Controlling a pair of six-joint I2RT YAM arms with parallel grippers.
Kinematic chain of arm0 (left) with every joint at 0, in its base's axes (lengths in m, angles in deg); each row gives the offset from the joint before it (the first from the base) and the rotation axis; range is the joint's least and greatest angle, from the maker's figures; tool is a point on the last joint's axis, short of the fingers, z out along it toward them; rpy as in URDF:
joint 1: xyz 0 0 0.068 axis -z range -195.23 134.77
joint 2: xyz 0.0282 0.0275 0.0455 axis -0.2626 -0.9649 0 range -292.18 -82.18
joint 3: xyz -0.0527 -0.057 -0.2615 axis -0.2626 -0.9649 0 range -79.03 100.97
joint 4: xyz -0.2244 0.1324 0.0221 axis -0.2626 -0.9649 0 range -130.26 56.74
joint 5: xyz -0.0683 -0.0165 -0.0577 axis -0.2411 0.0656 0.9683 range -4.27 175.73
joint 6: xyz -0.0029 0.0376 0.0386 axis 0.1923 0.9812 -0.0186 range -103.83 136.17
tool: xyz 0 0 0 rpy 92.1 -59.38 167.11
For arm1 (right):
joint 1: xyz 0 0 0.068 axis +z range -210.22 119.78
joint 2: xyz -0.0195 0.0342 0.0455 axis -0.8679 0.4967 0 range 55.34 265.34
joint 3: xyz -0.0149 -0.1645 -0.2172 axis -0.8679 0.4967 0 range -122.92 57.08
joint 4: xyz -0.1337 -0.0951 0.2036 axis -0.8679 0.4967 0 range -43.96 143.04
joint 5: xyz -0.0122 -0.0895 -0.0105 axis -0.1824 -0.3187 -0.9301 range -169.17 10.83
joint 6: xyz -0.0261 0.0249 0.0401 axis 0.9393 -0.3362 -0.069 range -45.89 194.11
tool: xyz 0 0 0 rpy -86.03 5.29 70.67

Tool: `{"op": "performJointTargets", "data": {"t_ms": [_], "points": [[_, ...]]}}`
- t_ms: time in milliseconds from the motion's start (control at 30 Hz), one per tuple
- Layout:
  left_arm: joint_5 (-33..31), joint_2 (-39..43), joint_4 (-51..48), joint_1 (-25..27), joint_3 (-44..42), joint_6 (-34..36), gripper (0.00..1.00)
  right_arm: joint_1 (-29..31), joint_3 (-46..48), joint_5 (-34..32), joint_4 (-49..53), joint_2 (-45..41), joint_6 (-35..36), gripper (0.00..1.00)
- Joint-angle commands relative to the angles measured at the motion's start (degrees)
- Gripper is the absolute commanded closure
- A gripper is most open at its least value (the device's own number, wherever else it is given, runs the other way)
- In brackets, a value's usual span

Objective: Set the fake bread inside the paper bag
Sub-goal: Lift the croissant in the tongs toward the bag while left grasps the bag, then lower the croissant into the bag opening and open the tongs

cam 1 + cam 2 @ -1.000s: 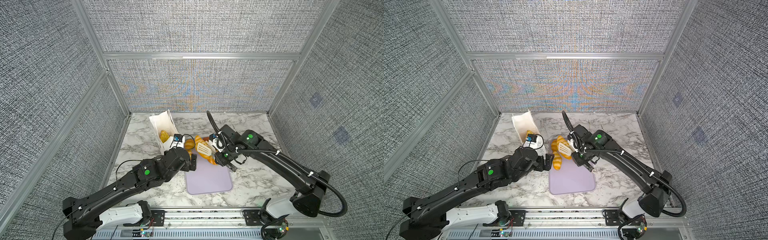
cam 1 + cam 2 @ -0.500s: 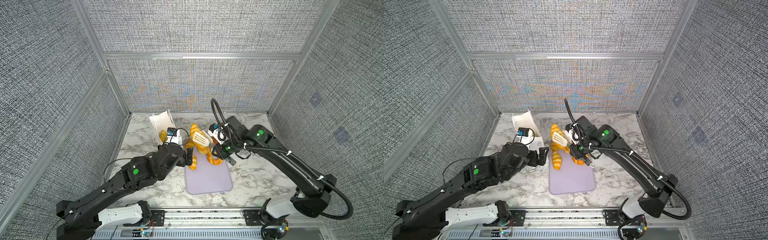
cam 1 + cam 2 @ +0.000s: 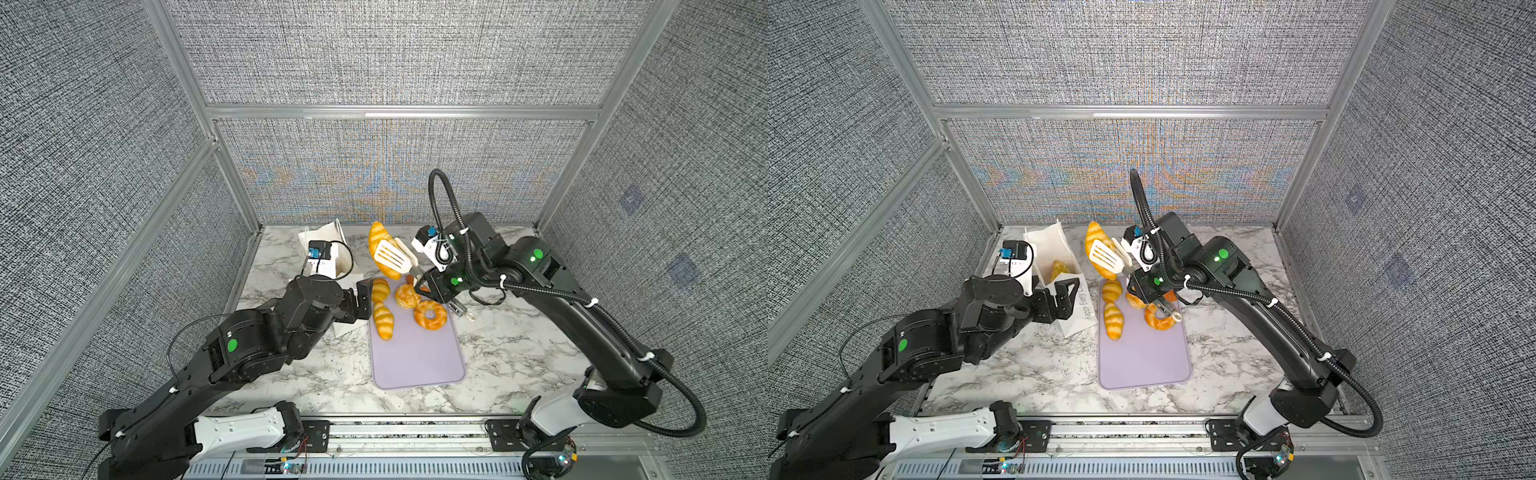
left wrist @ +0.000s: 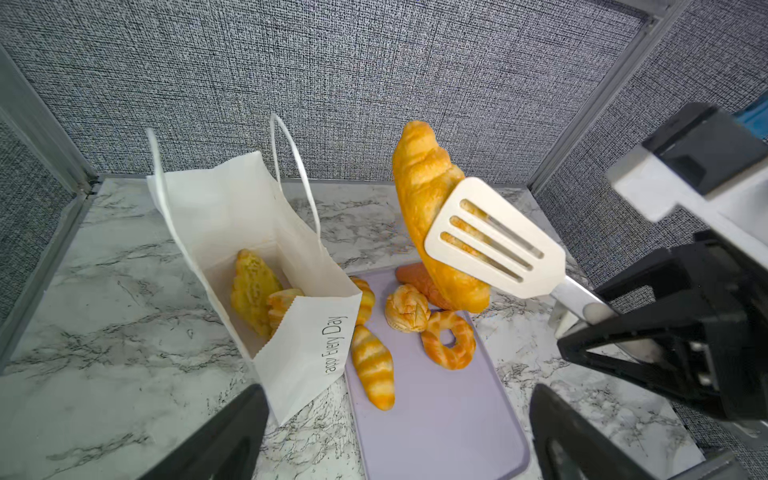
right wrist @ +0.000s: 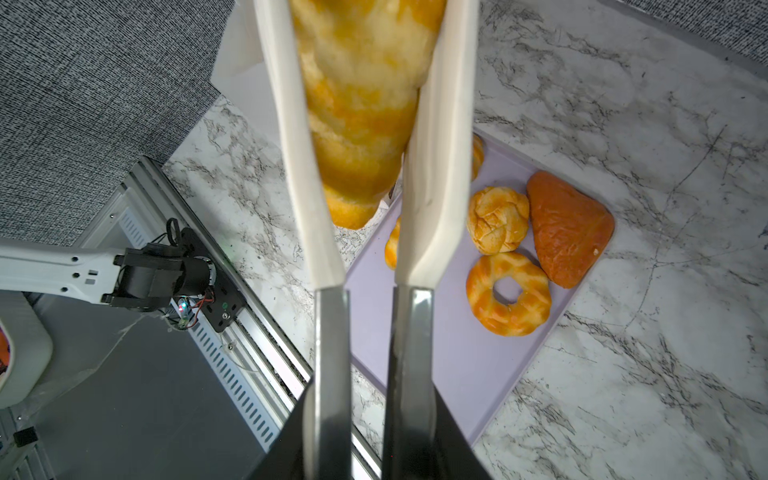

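Observation:
My right gripper [image 5: 365, 415] is shut on white slotted tongs [image 4: 490, 241], which pinch a large striped croissant [image 3: 380, 245] in the air above the back of the lilac tray [image 3: 419, 357]. The white paper bag [image 4: 232, 216] stands open to the left of it with two pieces of fake bread [image 4: 253, 286] inside. On the tray lie two small croissants [image 3: 383, 320], a round bun [image 3: 406, 296], a ring doughnut [image 3: 430, 314] and a reddish wedge [image 5: 569, 224]. My left gripper [image 4: 395, 449] is open and empty, high in front of the bag.
Grey fabric walls with aluminium posts [image 3: 232, 174] close in the marble table [image 3: 519, 353] on three sides. A metal rail [image 3: 415, 432] runs along the front edge. The bag's thin handles [image 4: 295, 166] stick up above its mouth.
The right gripper has lifted the tongs with the large croissant off the tray, up and towards the back. The left arm has drawn back to the left, near the bag.

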Motion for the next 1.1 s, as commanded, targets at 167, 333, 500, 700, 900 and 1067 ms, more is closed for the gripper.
{"op": "performJointTargets", "data": {"t_ms": [167,333,500,700,900,1067], "points": [[-6.7,3.29,-5.35,0.07,0.04,-3.37,0.01,2.29,-7.46,1.02,-0.55,3.07,0.4,0.68],[-9.16,4.71,-8.5,0.06,-0.72,-6.45,0.01,3.87,-14.17,1.39,0.36,6.92,1.01,0.68],[-9.29,6.78,-9.49,-0.05,-2.22,-8.12,0.01,5.41,-19.41,2.27,0.2,10.61,1.16,0.68],[-9.08,6.88,-10.19,0.0,-3.71,-8.39,0.01,7.17,-24.75,2.89,-0.29,15.36,1.11,0.68],[-9.07,7.32,-10.09,-0.01,-4.4,-8.39,0.01,7.27,-26.51,2.05,-1.31,19.26,-0.22,0.68],[-8.73,7.88,-9.13,-0.01,-5.53,-8.34,0.01,7.19,-26.51,0.38,-1.54,21.39,-0.43,0.67]]}}
